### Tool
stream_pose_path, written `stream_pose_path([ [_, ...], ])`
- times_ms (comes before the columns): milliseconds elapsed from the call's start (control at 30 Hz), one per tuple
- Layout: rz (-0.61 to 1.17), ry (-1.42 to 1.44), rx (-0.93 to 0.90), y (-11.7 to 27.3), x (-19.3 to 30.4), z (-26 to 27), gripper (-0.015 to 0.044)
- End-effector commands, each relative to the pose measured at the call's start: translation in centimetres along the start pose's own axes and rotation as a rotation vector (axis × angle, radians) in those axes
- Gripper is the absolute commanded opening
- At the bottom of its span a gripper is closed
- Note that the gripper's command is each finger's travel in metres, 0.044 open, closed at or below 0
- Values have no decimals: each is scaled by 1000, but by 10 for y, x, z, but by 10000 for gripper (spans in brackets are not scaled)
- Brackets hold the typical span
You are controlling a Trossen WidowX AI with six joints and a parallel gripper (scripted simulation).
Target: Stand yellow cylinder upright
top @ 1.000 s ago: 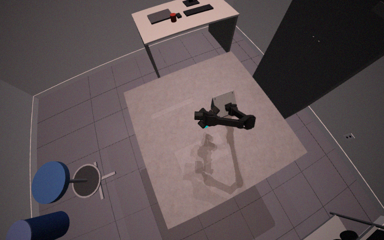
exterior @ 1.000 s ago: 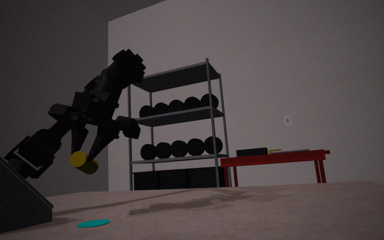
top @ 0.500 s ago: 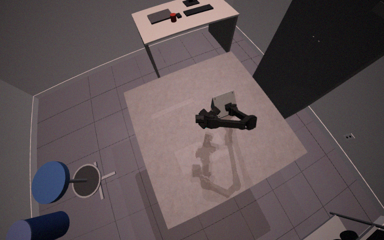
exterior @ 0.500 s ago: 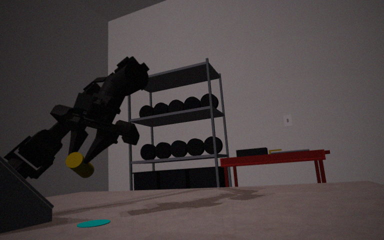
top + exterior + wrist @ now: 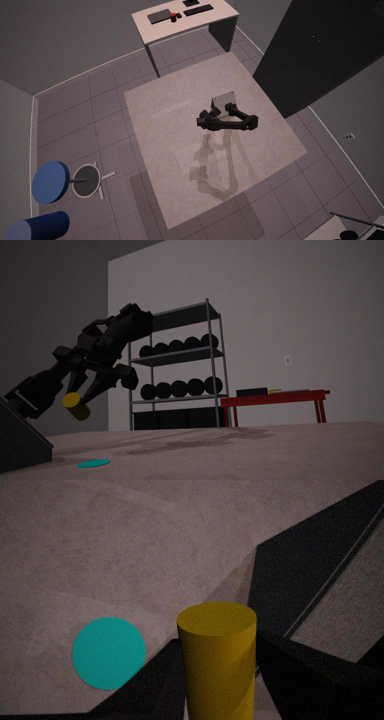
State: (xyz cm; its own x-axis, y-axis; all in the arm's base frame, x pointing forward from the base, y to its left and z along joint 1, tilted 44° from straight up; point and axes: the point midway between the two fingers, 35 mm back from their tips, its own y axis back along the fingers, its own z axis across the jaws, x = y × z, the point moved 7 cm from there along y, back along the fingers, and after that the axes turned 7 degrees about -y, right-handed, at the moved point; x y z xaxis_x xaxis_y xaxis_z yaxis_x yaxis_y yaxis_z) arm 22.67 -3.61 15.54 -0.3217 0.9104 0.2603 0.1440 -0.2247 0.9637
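Hand clamps yellow cylinder, airborne, tilted.
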Motion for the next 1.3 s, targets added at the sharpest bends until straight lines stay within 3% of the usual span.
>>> stream_pose_path([
  [0, -36, -7, 5, 0, 2, -1, 105],
  [1267, -309, -51, 14, -4, 22, -1, 105],
])
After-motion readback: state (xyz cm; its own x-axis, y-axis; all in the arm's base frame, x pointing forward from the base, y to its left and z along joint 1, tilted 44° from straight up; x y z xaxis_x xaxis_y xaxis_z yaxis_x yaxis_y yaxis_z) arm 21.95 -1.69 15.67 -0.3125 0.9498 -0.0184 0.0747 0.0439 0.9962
